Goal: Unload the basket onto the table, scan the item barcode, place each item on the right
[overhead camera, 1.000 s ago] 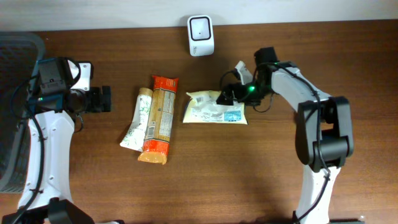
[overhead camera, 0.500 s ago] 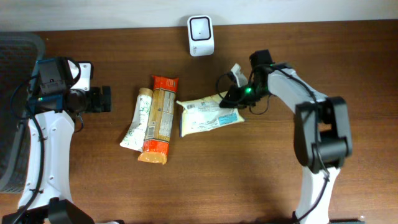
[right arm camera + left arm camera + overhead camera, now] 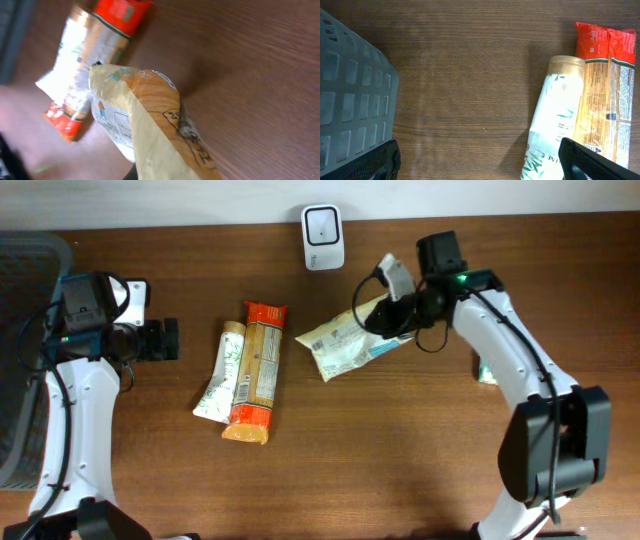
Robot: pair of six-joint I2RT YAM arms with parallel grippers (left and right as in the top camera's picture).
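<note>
Over at the worktop's left edge sits a grey slatted basket [image 3: 20,350]. Just right of it the left gripper [image 3: 168,340] hovers with its jaws spread wide and nothing between them. In the left wrist view its dark fingertips [image 3: 375,162] sit in the two bottom corners with mostly bare wood in the gap.

Next along, left of centre, a white tube [image 3: 221,375] and a red-and-orange packet [image 3: 256,375] lie flat side by side, touching along their length. Both run roughly front to back.

At the back edge, about mid-width, the white scanner [image 3: 323,237] stands on its own.

Right of centre and toward the back is the yellow pouch [image 3: 348,342]. It's tilted, with its right end higher and nearer the back edge. The right gripper [image 3: 396,316] is clamped tight on that end. In the right wrist view the pouch fills the lower middle of the frame, raised off the wood with a shadow under it. It sits in front of and to the right of the scanner, near it but not touching. A white printed panel faces up in the overhead view, but I honestly can't make out a barcode on it.

Further right, a small green thing [image 3: 484,370] peeks out from behind the right arm. It's too hidden to say what it is.
</note>
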